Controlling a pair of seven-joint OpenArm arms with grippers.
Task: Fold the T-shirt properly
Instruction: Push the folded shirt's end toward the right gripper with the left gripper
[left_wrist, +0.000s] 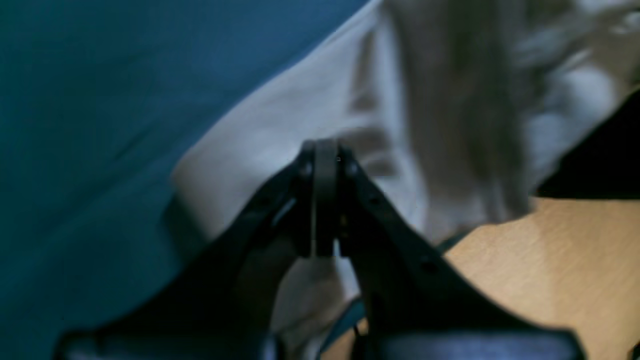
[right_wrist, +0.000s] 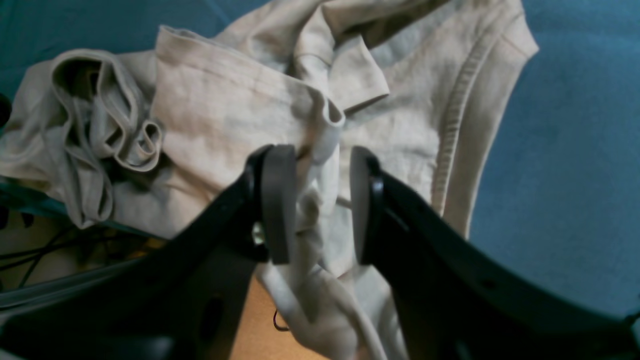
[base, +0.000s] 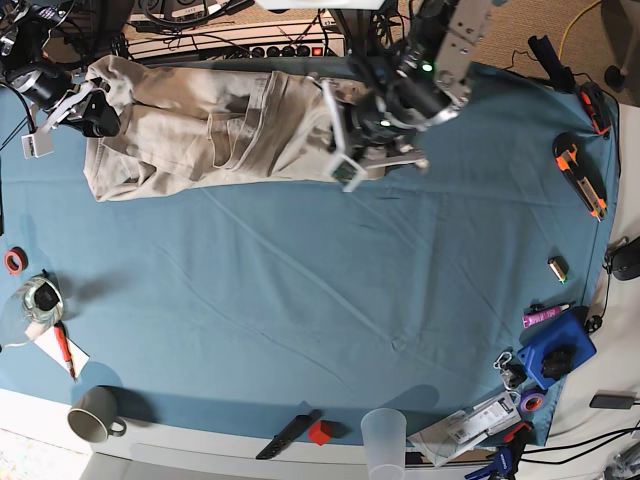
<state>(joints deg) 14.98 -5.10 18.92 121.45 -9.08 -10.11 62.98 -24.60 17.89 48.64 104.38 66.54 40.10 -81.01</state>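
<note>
The T-shirt (base: 200, 130) lies in a long, wrinkly strip at the far edge of the table, on the blue cloth (base: 300, 300). It is not flat yet, so this looks like the start of the job, when the shirt gets pulled out straight before any folding. The left gripper (left_wrist: 325, 165) has its two jaws pressed tight together, well above the shirt (left_wrist: 310, 115). It does not seem to be pinching a thin bit of the shirt, but the picture from that wrist is blurry and I cannot tell for sure. The right gripper (right_wrist: 314, 200) has its jaws spread apart, with nothing between them, and the shirt lies well below. In the view from above, the right gripper (base: 85, 105) sits at one end of the shirt and the left gripper (base: 360, 140) at the other end. Next, I think the right jaws need to go down and close on the shirt, and then both arms can pull apart to spread the shirt. The collar is hard to find in the crumpled part. The left arm covers its end of the shirt from above, and part of the shirt seems to hang over the table edge.
</note>
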